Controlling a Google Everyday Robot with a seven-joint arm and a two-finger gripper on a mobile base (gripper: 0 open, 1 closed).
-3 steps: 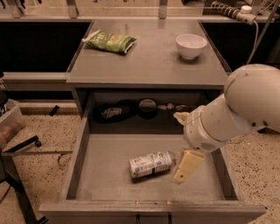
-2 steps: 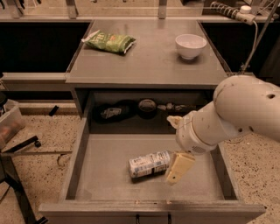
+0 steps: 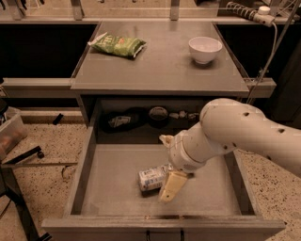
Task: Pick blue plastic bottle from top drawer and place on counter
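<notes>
The blue plastic bottle (image 3: 151,178) lies on its side on the floor of the open top drawer (image 3: 94,197), near the middle front. My gripper (image 3: 170,184) reaches down into the drawer from the right and sits right at the bottle's right end, with one cream finger (image 3: 171,186) in front of it. The bottle's cap end is hidden behind the gripper. The counter (image 3: 160,61) lies above and behind the drawer.
A green snack bag (image 3: 116,45) lies at the counter's back left and a white bowl (image 3: 205,49) at its back right. Dark objects (image 3: 123,119) sit in the recess behind the drawer. A power strip (image 3: 244,12) with a cable is at top right.
My arm and gripper have moved left across the drawer, from beside the bottle's right end to right against it. The bottle has not moved.
</notes>
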